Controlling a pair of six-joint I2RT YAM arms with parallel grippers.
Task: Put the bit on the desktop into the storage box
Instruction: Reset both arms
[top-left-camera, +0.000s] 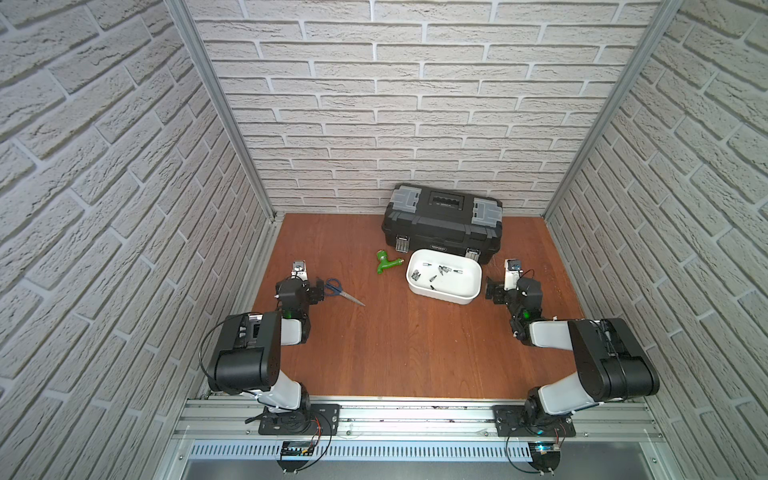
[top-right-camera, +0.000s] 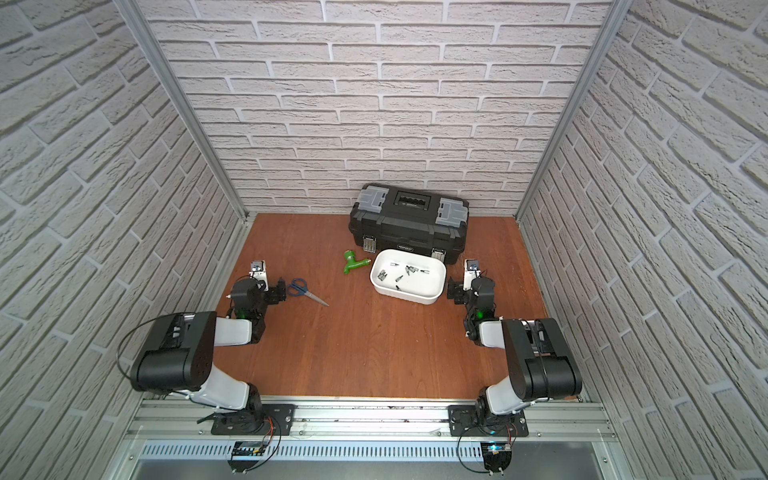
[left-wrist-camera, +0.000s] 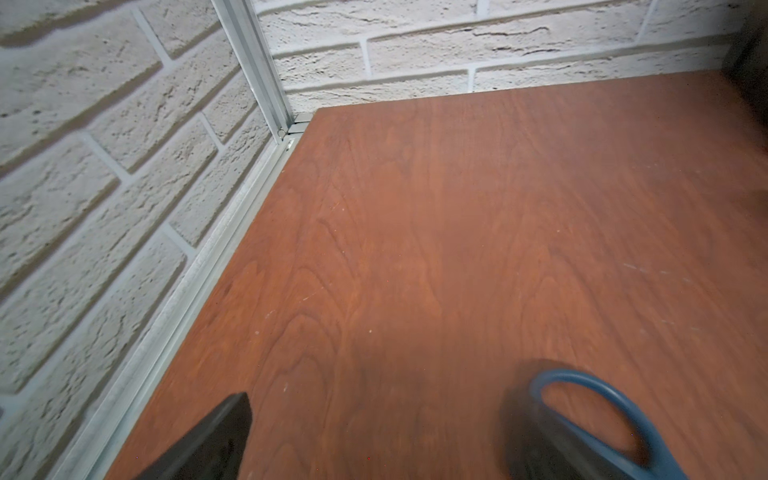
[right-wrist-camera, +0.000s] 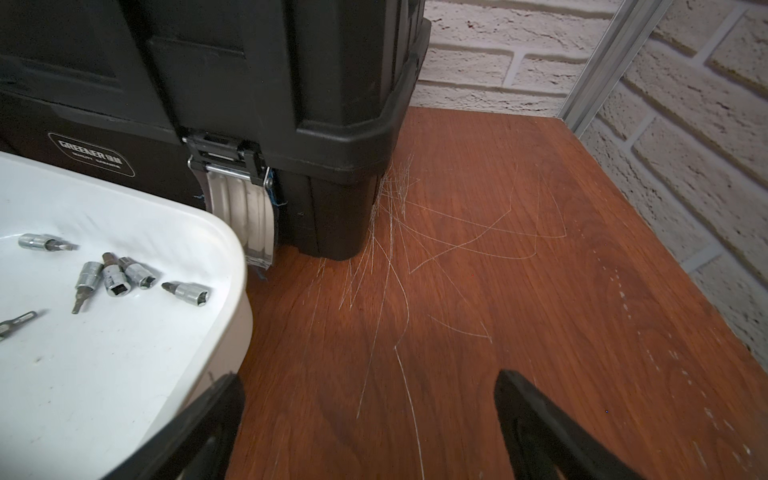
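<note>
Left jaws: wide, empty, just beside blue-handled scissors (top-left-camera: 338, 288) on the reddish-brown counter (top-left-camera: 395, 345). Green fitting (top-left-camera: 386, 262) near the storage box (top-left-camera: 442, 296), a white, rounded tub in front of the black toolbox (top-left-camera: 442, 220). Small silver bits (right-wrist-camera: 116, 278) lie scattered inside the tub. Right jaws: wide, empty, beside its right end.
</note>
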